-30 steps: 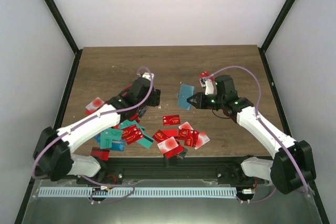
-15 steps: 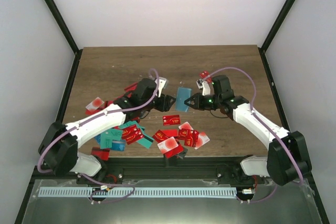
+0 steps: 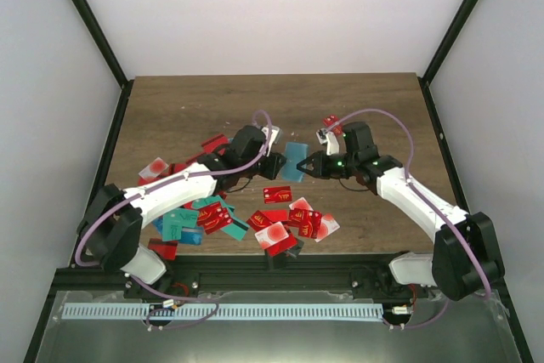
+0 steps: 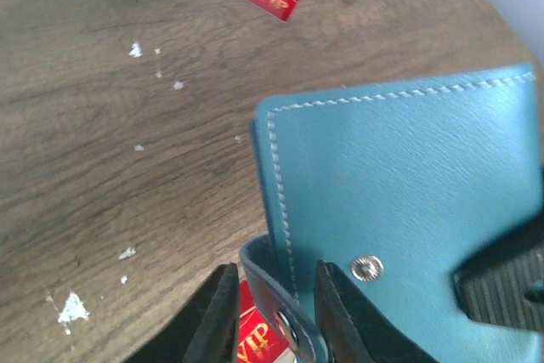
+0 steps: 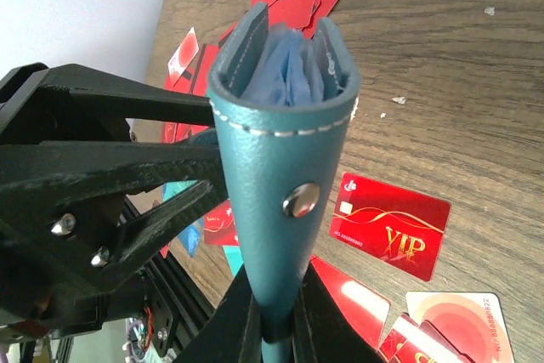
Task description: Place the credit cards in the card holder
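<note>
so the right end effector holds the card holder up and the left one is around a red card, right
No: the left end effector is around a flap of the card holder, not a red card, as the left wrist view shows. The right end effector does hold the card holder up.

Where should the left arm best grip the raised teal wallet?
One stitched outer leaf of the soft teal-blue leather card holder, at the end away from the right gripper, coming from the opposite side: the leaves gape there, so a finger should fit inside.
</note>
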Tool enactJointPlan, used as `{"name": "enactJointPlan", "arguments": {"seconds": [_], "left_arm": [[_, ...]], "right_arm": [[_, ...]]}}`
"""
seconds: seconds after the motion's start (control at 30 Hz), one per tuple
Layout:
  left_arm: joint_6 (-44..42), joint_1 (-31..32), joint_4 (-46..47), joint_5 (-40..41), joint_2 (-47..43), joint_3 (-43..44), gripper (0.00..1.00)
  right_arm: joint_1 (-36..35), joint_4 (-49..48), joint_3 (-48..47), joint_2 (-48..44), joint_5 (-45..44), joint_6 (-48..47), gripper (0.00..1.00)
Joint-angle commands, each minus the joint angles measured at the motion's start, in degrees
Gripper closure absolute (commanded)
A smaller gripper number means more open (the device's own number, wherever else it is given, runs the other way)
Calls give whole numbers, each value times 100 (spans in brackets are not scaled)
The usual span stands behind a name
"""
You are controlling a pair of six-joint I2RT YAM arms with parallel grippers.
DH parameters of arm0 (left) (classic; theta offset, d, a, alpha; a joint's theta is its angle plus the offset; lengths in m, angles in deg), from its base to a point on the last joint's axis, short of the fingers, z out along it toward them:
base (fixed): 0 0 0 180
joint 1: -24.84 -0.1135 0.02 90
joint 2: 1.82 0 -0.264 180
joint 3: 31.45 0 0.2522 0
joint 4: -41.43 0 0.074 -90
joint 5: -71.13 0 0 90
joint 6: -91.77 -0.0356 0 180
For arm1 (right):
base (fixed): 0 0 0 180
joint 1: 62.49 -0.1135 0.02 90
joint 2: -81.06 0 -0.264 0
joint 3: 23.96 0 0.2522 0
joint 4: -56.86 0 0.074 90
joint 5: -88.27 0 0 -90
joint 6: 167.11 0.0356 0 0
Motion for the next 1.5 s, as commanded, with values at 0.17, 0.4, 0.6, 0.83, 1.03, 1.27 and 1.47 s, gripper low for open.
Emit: {"name": "enactJointPlan", "arguments": {"seconds": [0.17,0.4,0.6,0.83,1.03,1.27,1.47], "left_arm": [[95,18,146,644,-79,-148,96],[269,8,293,797,-11,-470,96],[387,0,463,670,242,-556,96],[486,-11,606,537,302,-576,96],[471,-13,651,496,376,-535,96],[450,-18,659,456,509,-480,96],[442,-17,640,458,496,-479,96]], "right_arm": [[-68,-426,-67,338,97,118,99],[-68,-526,-267,1505,21,153,88],[-67,-336,-655,2204,-503,-29,64],[-68,-49,-740,2128,-789,-251,38],[-71,-7,-630,1843,-640,-359,27],[-71,-174,-510,1743,-415,-369,27],[-157,-194,-535,1848,-355,-420,28]]}}
